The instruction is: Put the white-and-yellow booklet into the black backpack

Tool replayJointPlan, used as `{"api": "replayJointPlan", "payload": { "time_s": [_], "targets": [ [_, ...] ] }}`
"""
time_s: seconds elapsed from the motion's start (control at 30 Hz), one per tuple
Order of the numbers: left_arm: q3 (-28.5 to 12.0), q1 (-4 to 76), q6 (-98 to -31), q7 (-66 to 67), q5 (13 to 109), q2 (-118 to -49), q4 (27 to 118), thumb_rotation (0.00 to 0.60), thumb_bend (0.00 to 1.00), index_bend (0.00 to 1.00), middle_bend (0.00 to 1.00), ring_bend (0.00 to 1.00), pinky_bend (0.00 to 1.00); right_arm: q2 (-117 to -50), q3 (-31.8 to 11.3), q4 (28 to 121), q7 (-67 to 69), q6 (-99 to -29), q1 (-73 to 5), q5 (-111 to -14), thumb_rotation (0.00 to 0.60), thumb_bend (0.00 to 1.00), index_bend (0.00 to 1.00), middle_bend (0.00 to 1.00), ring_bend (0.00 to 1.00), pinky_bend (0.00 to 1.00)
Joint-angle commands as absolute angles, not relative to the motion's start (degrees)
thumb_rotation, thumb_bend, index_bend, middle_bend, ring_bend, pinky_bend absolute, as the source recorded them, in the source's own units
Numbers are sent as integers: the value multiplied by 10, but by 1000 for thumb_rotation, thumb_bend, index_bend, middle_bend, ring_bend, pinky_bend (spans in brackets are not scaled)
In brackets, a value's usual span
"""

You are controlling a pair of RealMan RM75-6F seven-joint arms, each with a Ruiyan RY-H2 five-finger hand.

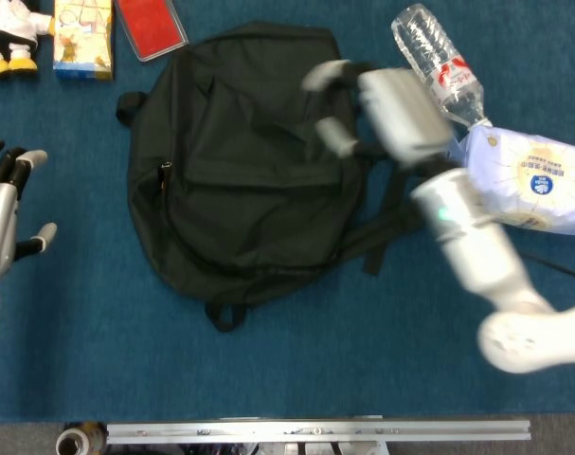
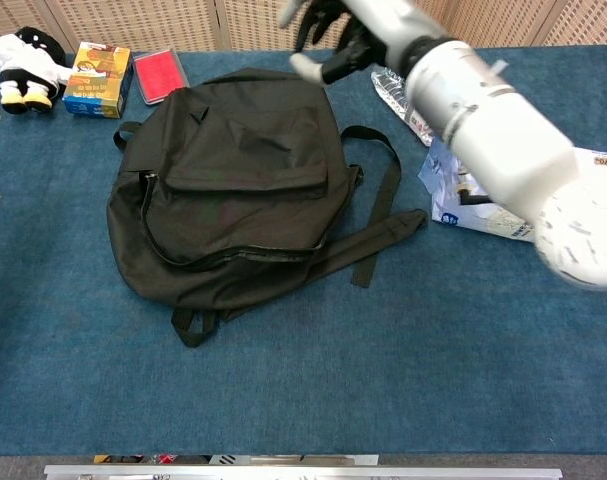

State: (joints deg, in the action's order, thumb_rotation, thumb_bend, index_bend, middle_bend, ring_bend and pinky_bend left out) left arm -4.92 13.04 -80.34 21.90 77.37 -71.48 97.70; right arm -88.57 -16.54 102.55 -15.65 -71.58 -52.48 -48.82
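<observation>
The black backpack (image 1: 230,161) lies flat on the blue table, its flap down over the opening (image 2: 233,200). No white-and-yellow booklet shows in either view. My right hand (image 1: 377,104) hovers, motion-blurred, above the bag's right shoulder strap; in the chest view the right hand (image 2: 348,35) is raised behind the bag with fingers apart and nothing in it. My left hand (image 1: 5,213) stays at the far left edge, well clear of the bag, fingers spread and empty.
A water bottle (image 1: 439,64) and a white wipes pack (image 1: 524,180) lie right of the bag. A plush toy (image 1: 8,38), a yellow box (image 1: 83,38) and a red case (image 1: 150,27) sit at the back left. A metal rail (image 1: 315,431) runs along the front edge.
</observation>
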Motion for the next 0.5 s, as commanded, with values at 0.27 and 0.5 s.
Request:
{"api": "replayJointPlan", "payload": {
  "time_s": [0.27, 0.5],
  "targets": [
    [-50, 125, -805, 197, 769, -711, 966, 600, 142, 253, 267, 152, 374, -673, -41, 1122, -234, -749, -396, -540, 600, 389, 532, 606, 482, 592],
    [-51, 115, -814, 184, 763, -708, 962, 600, 142, 256, 266, 152, 374, -605, 9, 1107, -169, -761, -314, -599, 600, 389, 532, 606, 483, 593]
  ]
}}
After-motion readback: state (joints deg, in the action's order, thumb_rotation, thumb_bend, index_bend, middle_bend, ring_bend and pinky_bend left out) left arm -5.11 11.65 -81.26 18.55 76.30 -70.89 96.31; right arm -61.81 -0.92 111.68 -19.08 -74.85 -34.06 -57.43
